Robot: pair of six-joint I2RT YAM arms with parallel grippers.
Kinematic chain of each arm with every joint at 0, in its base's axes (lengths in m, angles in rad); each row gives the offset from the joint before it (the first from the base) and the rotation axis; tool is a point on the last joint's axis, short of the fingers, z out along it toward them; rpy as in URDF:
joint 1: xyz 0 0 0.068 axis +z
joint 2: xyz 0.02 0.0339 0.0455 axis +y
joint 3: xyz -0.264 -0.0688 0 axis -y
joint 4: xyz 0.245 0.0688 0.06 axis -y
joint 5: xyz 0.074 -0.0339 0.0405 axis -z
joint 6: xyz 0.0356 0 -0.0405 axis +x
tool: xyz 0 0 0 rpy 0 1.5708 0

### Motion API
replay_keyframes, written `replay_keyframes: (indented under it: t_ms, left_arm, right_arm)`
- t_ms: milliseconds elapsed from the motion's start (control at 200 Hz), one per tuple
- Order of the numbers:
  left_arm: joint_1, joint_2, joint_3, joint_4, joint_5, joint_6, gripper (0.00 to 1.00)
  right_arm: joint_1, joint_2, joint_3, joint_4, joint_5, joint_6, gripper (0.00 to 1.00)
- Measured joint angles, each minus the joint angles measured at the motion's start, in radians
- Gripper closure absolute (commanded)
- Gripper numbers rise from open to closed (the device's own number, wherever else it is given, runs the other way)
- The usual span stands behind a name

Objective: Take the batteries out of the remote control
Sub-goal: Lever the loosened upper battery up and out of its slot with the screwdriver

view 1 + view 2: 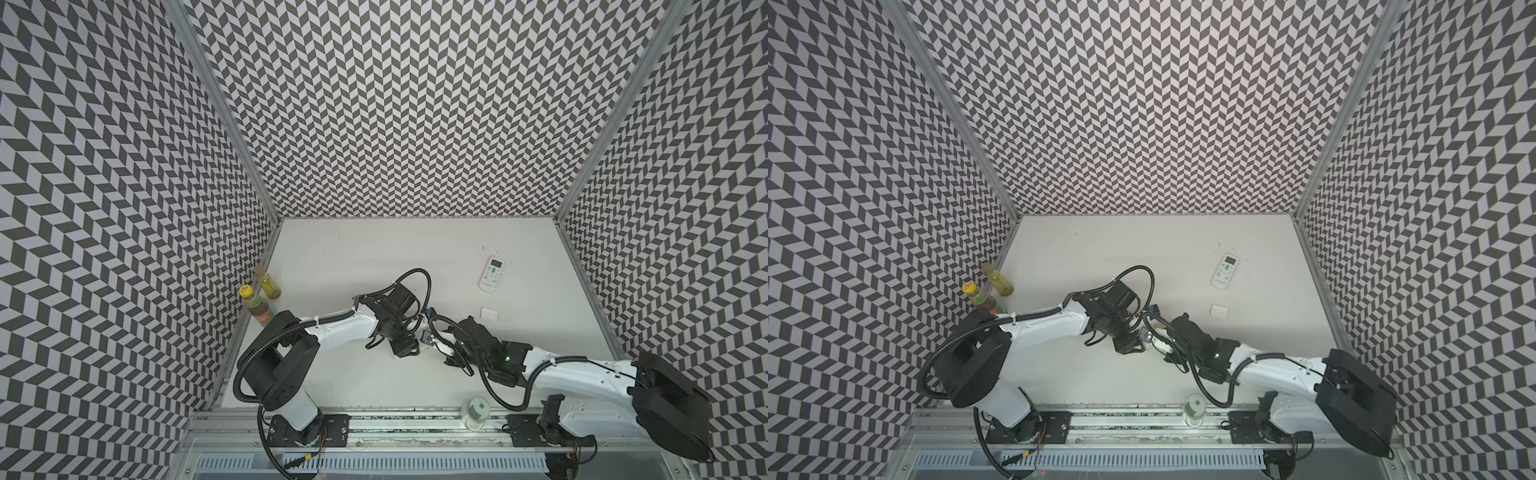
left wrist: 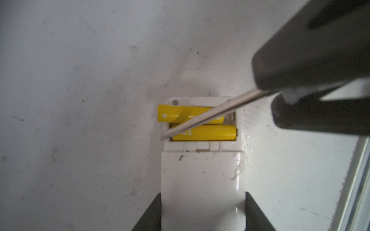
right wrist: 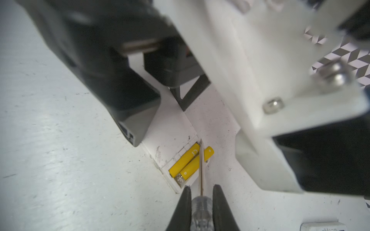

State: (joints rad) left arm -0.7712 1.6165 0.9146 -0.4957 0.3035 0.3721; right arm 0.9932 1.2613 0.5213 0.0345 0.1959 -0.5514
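Batteries (image 2: 204,133), two bright yellow cells, sit side by side in the open compartment at one end of a white remote (image 2: 202,180), which lies back up near the middle of the table (image 1: 332,257). One cell lies flat in its slot. The other is tilted, with one end lifted past the compartment's rim and a bare metal spring showing at its opposite end. Faint white marks on the batteries are too blurred to read.

A screwdriver (image 3: 202,170) with a clear handle and a thin metal shaft crosses over the lifted cell, and its tip rests at the compartment corner beside the flat cell. The right gripper (image 3: 201,190) is clamped tight on the clear handle. The left gripper (image 2: 203,193) is closed on the remote, one finger pressed against each long side.

In both top views a second remote (image 1: 491,274), face up with a small display and rows of buttons, lies at 1 o'clock from the grippers. A small white rectangular piece (image 1: 489,313) lies at 2 o'clock. Two bottles (image 1: 266,295) stand at 9 o'clock by the wall, with labels too small to read. A clear jar (image 1: 476,411) stands at 5 o'clock on the front rail.
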Motion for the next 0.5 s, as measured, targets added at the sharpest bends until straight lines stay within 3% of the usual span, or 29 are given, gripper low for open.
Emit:
replay_keyframes:
  t_ms: [501]
  left_arm:
    - [-0.001, -0.001, -0.002, 0.036, -0.053, 0.006, 0.82]
  right_arm:
    - [-0.012, 0.003, 0.002, 0.012, 0.038, 0.003, 1.0]
